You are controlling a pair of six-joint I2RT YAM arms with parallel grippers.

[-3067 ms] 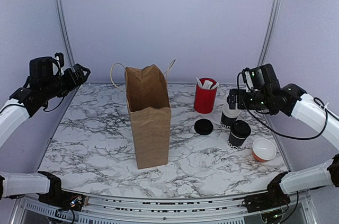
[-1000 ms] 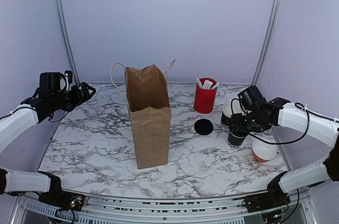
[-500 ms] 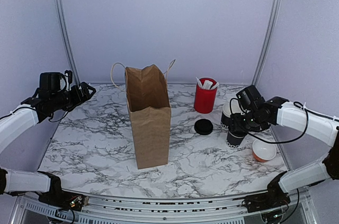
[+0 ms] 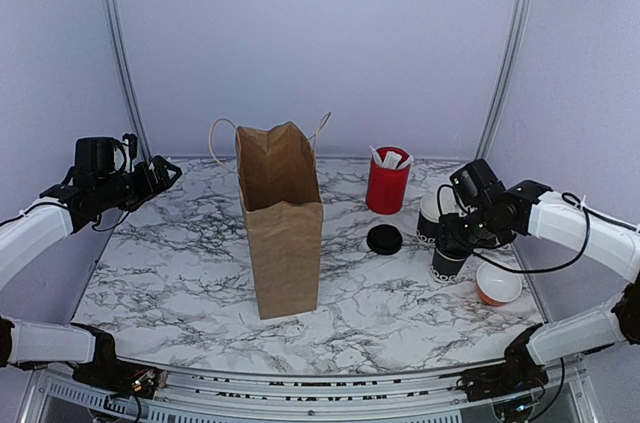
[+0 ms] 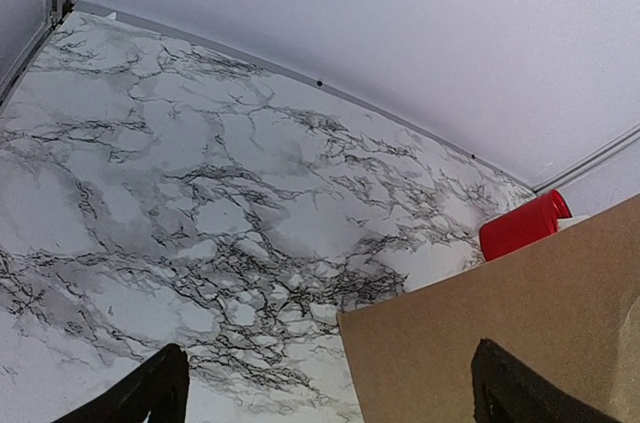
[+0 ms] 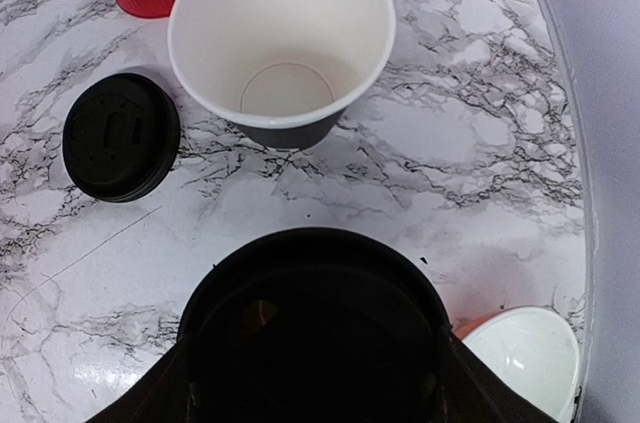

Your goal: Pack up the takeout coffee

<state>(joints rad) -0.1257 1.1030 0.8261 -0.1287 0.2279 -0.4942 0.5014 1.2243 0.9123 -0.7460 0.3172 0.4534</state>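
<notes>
The takeout coffee [image 4: 447,263], a black cup with a black lid, stands at the right of the table. In the right wrist view its lid [image 6: 315,328] fills the lower middle. My right gripper [image 4: 450,243] is down over it, a finger against each side of the lid, shut on it [image 6: 315,393]. The brown paper bag [image 4: 282,223] stands open and upright at mid-table; its edge shows in the left wrist view [image 5: 500,313]. My left gripper [image 4: 163,171] hangs open and empty above the far left of the table [image 5: 330,393].
A twin black cup with a bare white rim [image 4: 432,213] [image 6: 282,38] stands just behind the coffee. A loose black lid [image 4: 384,239] [image 6: 121,137] lies to its left. A red tub of sachets [image 4: 388,181] stands behind. An orange bowl [image 4: 498,283] [image 6: 525,358] sits to the right.
My right gripper came down from above the cups and closed around the lidded cup; in the last half second it shifted slightly right. The left arm lowered a little earlier, then stayed still.
</notes>
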